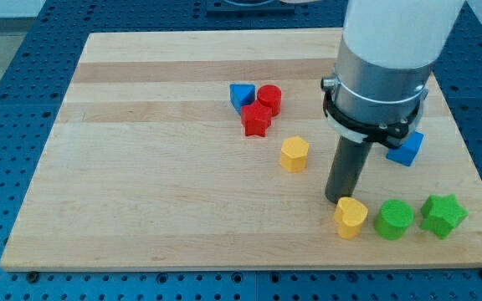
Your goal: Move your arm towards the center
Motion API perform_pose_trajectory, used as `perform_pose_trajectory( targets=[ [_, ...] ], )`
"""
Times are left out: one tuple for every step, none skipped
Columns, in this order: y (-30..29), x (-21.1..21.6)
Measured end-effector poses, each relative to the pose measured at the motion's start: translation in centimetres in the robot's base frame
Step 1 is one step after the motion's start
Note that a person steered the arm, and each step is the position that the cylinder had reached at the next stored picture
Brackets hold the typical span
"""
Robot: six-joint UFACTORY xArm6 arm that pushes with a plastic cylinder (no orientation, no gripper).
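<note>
Wooden board (pixel 141 167) spans view; hard, smooth, blocks judged light, rigid, sliding easily.

Arm (pixel 383 75) large, over board's right half. Rod: no jaws, nothing held. My tip (pixel 339 200) near bottom-right corner, touching or just above yellow heart block (pixel 351 217); cannot tell which.

Nothing to take hold of: task moves the rod only. Target, board centre, lies toward left edge from tip; yellow hexagon block (pixel 294 154) near that path.

Count, eight blocks:
- yellow 2
- green 2: cylinder (pixel 393 219), star (pixel 443 215)
- red 2: cylinder (pixel 269 99), star (pixel 257 120)
- blue 2: one (pixel 241 95), another (pixel 406 150) part-hidden by arm.
</note>
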State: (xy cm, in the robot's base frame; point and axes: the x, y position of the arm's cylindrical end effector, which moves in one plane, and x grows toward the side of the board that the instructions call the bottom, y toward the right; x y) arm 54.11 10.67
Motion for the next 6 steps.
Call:
perform_pose_trajectory(
  targets=[
    [-0.1, 0.1],
    [-0.3, -1.0],
    [-2.8, -1.5],
    [-7.2, -1.5],
    [-11.7, -2.6],
    [-12.8, -6.0]
  ],
)
